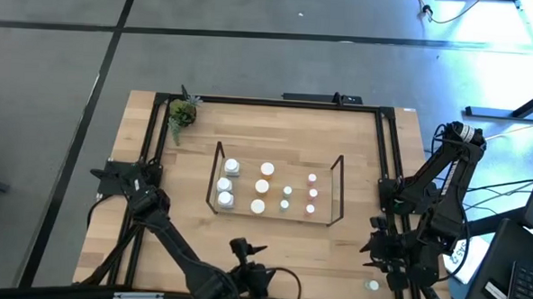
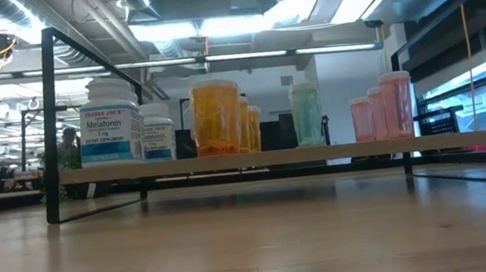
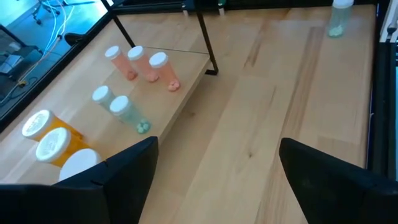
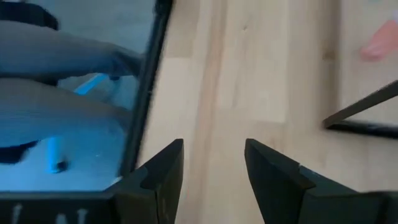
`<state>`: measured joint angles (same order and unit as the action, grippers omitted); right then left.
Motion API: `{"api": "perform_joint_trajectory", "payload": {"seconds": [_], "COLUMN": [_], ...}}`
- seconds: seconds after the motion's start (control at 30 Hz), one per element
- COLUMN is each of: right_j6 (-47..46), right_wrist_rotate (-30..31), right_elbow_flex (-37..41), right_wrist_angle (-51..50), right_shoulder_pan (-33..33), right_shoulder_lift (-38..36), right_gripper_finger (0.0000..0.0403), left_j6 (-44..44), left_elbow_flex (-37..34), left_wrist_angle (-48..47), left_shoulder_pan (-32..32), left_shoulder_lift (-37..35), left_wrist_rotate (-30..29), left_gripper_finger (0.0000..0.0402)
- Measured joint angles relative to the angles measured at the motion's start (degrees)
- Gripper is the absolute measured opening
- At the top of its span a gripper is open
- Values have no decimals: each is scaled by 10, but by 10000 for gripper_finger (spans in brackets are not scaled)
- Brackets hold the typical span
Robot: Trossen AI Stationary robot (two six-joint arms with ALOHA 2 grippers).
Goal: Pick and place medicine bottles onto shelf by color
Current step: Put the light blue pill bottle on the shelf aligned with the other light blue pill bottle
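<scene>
Two dark arms are seen at the near edge of a light wood tabletop [image 1: 271, 240], which is edged by a black frame [image 1: 385, 155]. The shelf [image 1: 277, 215], a low black-wire rack with a pale wood surface, is set at the middle of the tabletop, and eleven bottles are carried on it, sorted by colour. Three white bottles [image 2: 111, 132] are placed at its left end; one is labelled Melatonin. Next to them three orange bottles [image 2: 218, 118] are stood in a row, then two teal bottles [image 3: 126, 112], and three pink bottles [image 2: 397, 104] are grouped at the right end. All are capped in white and stood upright.

One further teal bottle [image 1: 373, 285] is left off the shelf, upright on the tabletop near the front right corner, just beside the right arm.

The left end effector [image 1: 244, 249] is held above the front of the tabletop, ahead of the shelf's front edge and well apart from it; its fingers [image 3: 118, 168] are spread wide and nothing is grasped between them. The right end effector [image 4: 214, 168] is held over the right margin of the tabletop beside the black frame; its jaws are parted with bare wood seen between them, and nothing is gripped.

A small green potted plant [image 1: 182, 112] is placed at the far left corner of the tabletop, apart from everything else.
</scene>
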<state>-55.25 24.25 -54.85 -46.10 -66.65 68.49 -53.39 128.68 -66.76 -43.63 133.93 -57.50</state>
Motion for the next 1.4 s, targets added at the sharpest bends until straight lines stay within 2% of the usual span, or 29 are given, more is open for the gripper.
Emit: {"api": "perform_joint_trajectory", "payload": {"seconds": [0.33,0.63,0.77,0.87,1.07,1.27,1.4], "right_j6": [-30,-30,-78,-93,-99,-85,-36], "right_wrist_rotate": [-110,-136,-141,-177,-195,-240,-239], "right_elbow_flex": [0,0,0,0,0,0,0], "right_wrist_angle": [16,23,22,22,27,32,52], "right_shoulder_pan": [0,0,0,-4,-23,-29,-38], "right_shoulder_lift": [0,0,0,3,39,87,121], "right_gripper_finger": [172,172,172,172,172,172,172], "left_j6": [0,0,0,0,0,1,1], "left_elbow_flex": [0,0,0,0,0,0,0], "left_wrist_angle": [0,0,0,0,-2,-2,-2], "left_shoulder_pan": [4,4,4,4,4,4,5], "left_shoulder_lift": [0,0,0,0,0,0,0], "left_wrist_rotate": [0,0,0,0,0,0,0], "left_gripper_finger": [330,331,329,333,330,334,331]}}
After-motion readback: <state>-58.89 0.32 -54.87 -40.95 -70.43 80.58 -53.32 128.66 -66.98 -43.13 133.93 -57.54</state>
